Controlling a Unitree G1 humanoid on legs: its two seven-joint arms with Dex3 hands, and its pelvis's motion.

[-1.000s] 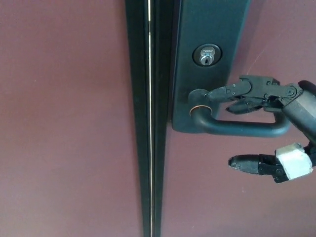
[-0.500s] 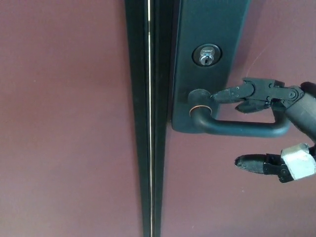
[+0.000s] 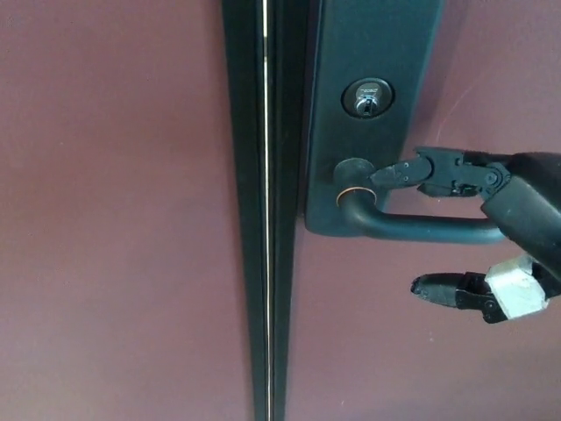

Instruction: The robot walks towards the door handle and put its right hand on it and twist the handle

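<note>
The dark lever handle (image 3: pixel 421 228) runs right from its round pivot (image 3: pixel 351 189) on a black backplate (image 3: pixel 368 88), below a keyhole cylinder (image 3: pixel 366 98). My right hand (image 3: pixel 517 210) comes in from the right and is open, straddling the lever. Its two fingers (image 3: pixel 412 171) lie just above the lever, tips pointing at the pivot. The thumb (image 3: pixel 451 288), with a white taped joint, hangs below the lever and clear of it. The palm hides the lever's free end. The lever looks level. My left hand does not show.
The maroon door (image 3: pixel 114 219) fills the view. A black vertical frame strip with a bright gap (image 3: pixel 266 263) runs down just left of the backplate.
My right hand has lowered and closed in a little, so its palm now covers the lever's end. The fingers sit nearer the lever. The lever itself has not visibly turned.
</note>
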